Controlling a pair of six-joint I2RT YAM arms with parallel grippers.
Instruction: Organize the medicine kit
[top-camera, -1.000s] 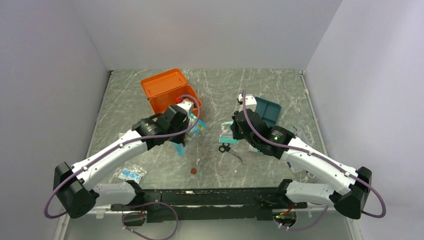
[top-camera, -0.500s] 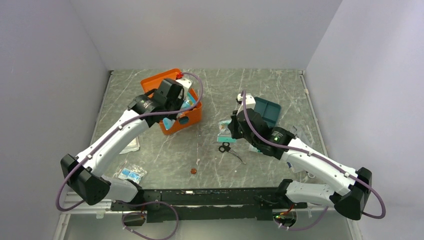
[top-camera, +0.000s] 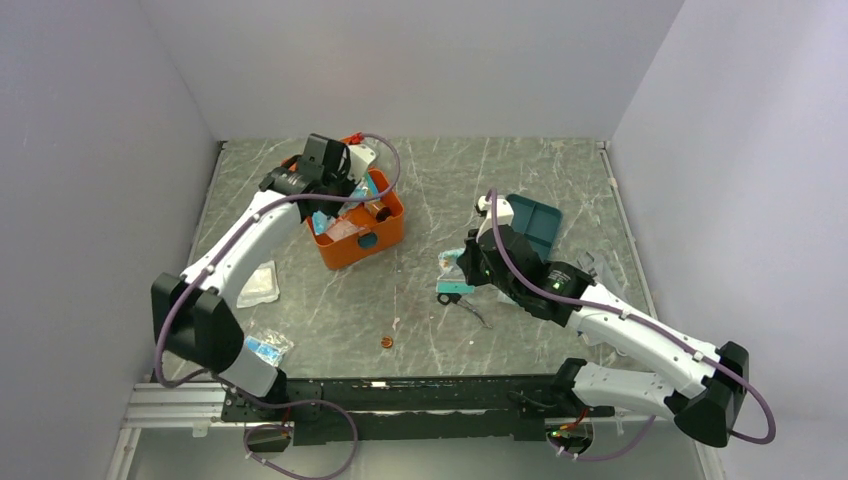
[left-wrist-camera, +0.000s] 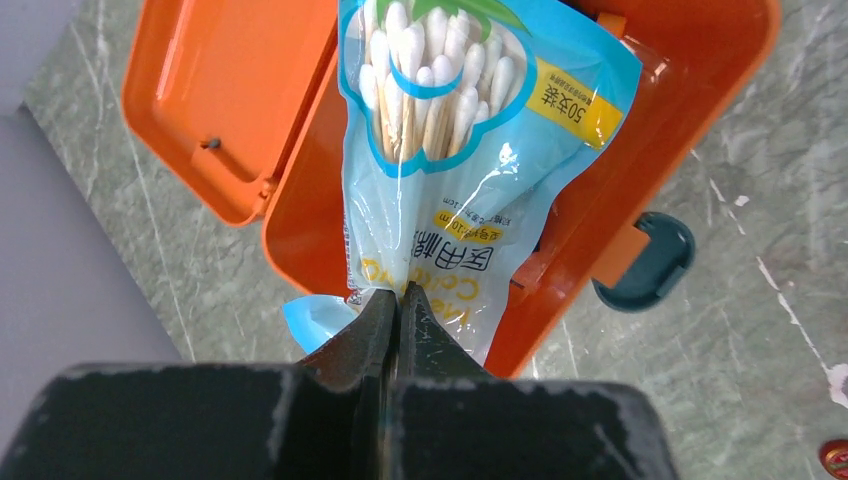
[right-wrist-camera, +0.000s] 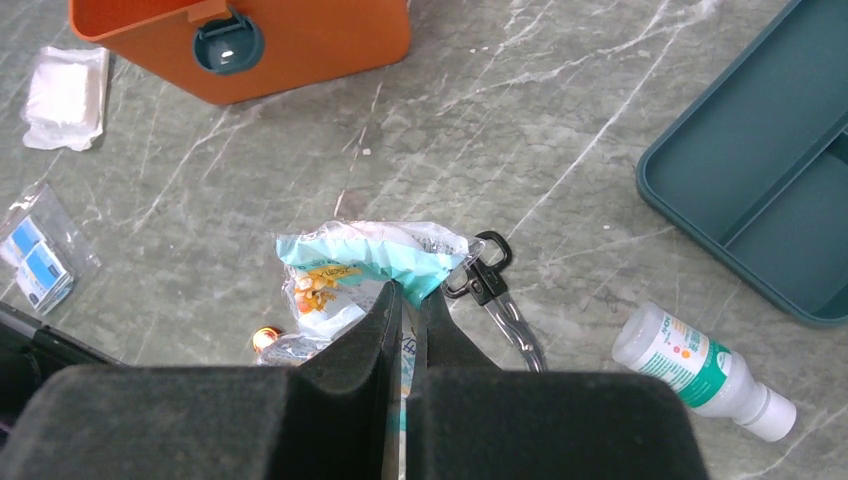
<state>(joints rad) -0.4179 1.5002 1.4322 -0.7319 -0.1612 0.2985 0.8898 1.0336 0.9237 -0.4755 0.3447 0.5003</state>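
The orange medicine kit (top-camera: 372, 240) stands open at the back left, its lid (left-wrist-camera: 230, 90) folded back and its teal latch (left-wrist-camera: 645, 262) at the front. My left gripper (top-camera: 336, 203) hangs over the open box. In the left wrist view it (left-wrist-camera: 398, 293) is shut on the bottom edge of a blue cotton swab packet (left-wrist-camera: 470, 130) that dangles over the box. My right gripper (top-camera: 458, 283) is at the table's middle. In the right wrist view it (right-wrist-camera: 410, 292) is shut on a crumpled teal-and-clear packet (right-wrist-camera: 365, 250) well above the table.
A flat teal divided tray (top-camera: 535, 222) lies right of centre. Black-handled scissors (right-wrist-camera: 497, 292) and a white bottle (right-wrist-camera: 700, 370) lie by the right gripper. A white gauze pad (top-camera: 258, 285), blue sachets (top-camera: 262, 348) and a small red disc (top-camera: 386, 342) lie to the near left.
My left gripper has carried the swab packet from in front of the kit up and back over the open box. My right gripper has shifted slightly nearer with the teal packet.
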